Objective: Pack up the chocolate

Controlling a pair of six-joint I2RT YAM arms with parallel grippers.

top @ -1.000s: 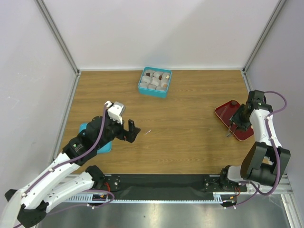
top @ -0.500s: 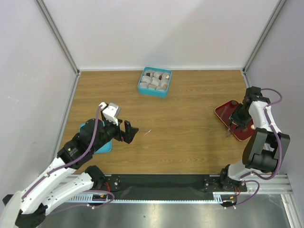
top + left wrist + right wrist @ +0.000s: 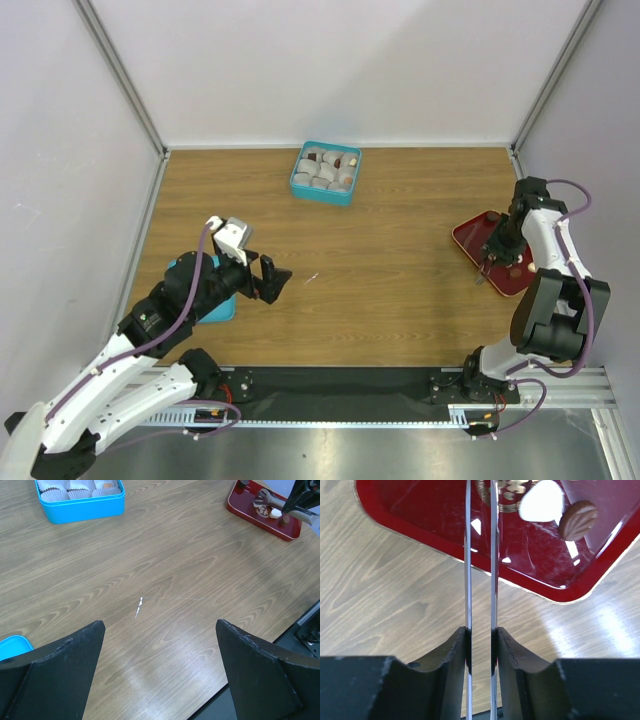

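Chocolate pieces lie on a red tray (image 3: 470,235) at the right: a brown piece (image 3: 577,519), a pale piece (image 3: 541,502) and a patterned brown one (image 3: 506,487). My right gripper (image 3: 497,250) is shut on long metal tweezers (image 3: 468,555), whose two blades reach over the tray (image 3: 445,525) near the patterned piece. The tweezer tips are out of view. The teal box (image 3: 325,172) at the back holds whitish paper cups, a few with chocolate in them; it also shows in the left wrist view (image 3: 80,507). My left gripper (image 3: 275,278) is open and empty above bare table (image 3: 160,630).
A teal lid (image 3: 215,305) lies under my left arm and shows in the left wrist view (image 3: 12,645). A small white fleck (image 3: 311,278) lies mid-table. Grey walls close the back and both sides.
My left arm rose a little. My right gripper stayed almost in place with the tweezers, over the red tray.
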